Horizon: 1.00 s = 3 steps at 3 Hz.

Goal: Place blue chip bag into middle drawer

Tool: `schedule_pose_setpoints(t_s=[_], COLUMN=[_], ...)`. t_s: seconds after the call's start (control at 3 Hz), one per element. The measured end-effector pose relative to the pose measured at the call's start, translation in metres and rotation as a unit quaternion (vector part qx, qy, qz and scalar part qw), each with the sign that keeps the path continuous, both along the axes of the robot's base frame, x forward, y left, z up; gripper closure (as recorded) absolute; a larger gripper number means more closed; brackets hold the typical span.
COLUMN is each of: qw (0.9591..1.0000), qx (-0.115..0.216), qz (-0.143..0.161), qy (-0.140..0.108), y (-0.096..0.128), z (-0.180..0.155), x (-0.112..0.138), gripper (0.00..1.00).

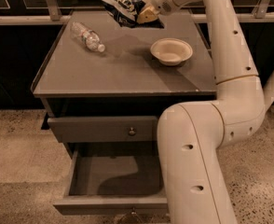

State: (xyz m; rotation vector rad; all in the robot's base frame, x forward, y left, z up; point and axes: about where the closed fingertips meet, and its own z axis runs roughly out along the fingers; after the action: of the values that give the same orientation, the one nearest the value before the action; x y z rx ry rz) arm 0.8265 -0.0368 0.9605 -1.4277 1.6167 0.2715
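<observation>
On the grey cabinet top (81, 76) a clear water bottle (87, 36) lies on its side at the left. Below, the middle drawer (110, 204) stands pulled open, under the knobbed top drawer (102, 129). At the back edge the blue chip bag (122, 7) hangs clear of the top, its long axis roughly left-right and its free end pointing left. The gripper (144, 14) pinches its right end. A white bowl (171, 51) sits upright to the right.
</observation>
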Motion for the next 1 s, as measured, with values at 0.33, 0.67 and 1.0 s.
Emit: schedule_pose_setpoints(t_s=[0.33,0.67,1.0], qw=[0.9993,0.9962,0.9956], qx=[-0.028,-0.061,-0.045], qz=[0.005,0.007,-0.008], qy=[0.023,0.062,0.082], y=[0.011,0.014,0.017], z=[0.01,0.034,0.056], x=[-0.019,-0.06,-0.088], gripper=[1.0,1.0,1.0])
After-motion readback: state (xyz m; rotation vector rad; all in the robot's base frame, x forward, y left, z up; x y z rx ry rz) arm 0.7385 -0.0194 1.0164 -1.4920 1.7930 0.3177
